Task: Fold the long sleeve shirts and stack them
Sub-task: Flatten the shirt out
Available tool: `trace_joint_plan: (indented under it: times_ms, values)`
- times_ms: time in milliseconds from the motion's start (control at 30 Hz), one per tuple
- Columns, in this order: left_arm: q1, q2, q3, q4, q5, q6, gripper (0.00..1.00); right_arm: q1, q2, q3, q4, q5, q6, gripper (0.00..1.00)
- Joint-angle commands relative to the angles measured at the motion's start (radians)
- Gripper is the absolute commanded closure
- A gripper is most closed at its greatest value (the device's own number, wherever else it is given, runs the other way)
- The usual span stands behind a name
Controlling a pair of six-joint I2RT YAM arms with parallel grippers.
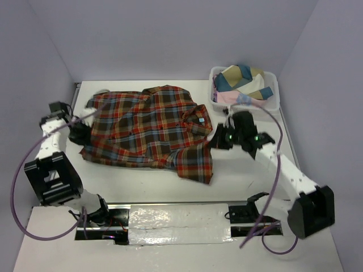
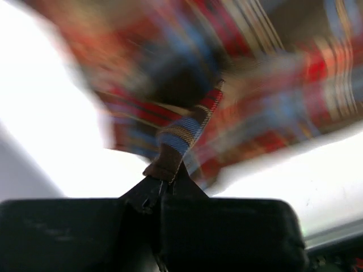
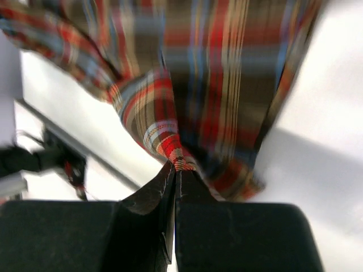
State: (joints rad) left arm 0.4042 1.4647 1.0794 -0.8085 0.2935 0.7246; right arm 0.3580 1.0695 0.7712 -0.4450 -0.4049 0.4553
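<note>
The red-orange, brown and blue plaid flannel shirt (image 1: 150,133) lay spread across the middle of the white table (image 1: 142,184), collar towards the right. The left gripper (image 2: 164,182) was clamped on a fold of the shirt at its left edge, and the right gripper (image 3: 174,169) pinched a bunched fold at its right side. A white plastic basket (image 1: 276,97) holding folded cloths (image 1: 241,79) sat at the far right corner, apart from the shirt.
</note>
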Motion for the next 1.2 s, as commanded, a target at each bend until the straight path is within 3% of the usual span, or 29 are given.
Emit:
trace_joint_plan:
  times_ms: [0,33,67,133,167,233,300,400,600,667,833,967,1167]
  values:
    - [0.048,0.093,0.364,0.039,0.149,-0.115,1.0,-0.099,0.175,0.358,0.056,-0.067,-0.114,1.0]
    - [0.048,0.167,0.461,0.005,0.182,-0.137,1.0,-0.122,0.22,0.457,0.03,-0.08,-0.13,1.0]
    - [0.05,0.199,0.651,-0.054,0.252,-0.149,1.0,-0.157,0.304,0.664,-0.013,-0.089,-0.145,1.0]
    - [0.061,0.285,0.828,-0.095,0.32,-0.206,1.0,-0.177,0.375,0.875,-0.085,-0.092,-0.155,1.0]
    - [0.067,0.307,0.972,-0.106,0.35,-0.227,1.0,-0.183,0.436,1.069,-0.11,-0.098,-0.159,1.0]
    - [0.085,0.335,1.059,-0.095,0.407,-0.287,1.0,-0.188,0.481,1.269,-0.159,-0.11,-0.171,1.0]
    - [0.093,0.324,1.062,-0.072,0.404,-0.292,1.0,-0.188,0.497,1.301,-0.17,-0.126,-0.175,1.0]
    - [0.099,0.28,0.97,-0.176,0.385,-0.149,1.0,-0.188,0.433,1.174,-0.153,-0.129,-0.175,1.0]
    - [0.189,0.304,0.837,-0.565,0.229,0.117,1.0,-0.182,0.123,0.601,-0.038,-0.156,-0.15,1.0]
    - [0.208,0.295,0.772,-0.566,0.159,0.148,1.0,-0.176,0.009,0.499,-0.028,-0.152,-0.121,1.0]
    - [0.165,0.29,0.561,-0.561,0.085,0.245,0.87,-0.082,-0.149,0.219,0.057,-0.112,-0.018,1.0]
    - [0.101,0.386,0.485,-0.445,0.098,0.158,0.85,0.005,-0.128,0.116,0.152,-0.08,0.049,1.0]
    - [0.039,0.546,0.502,-0.313,0.047,0.055,0.78,0.01,-0.02,0.088,0.201,-0.045,0.046,1.0]
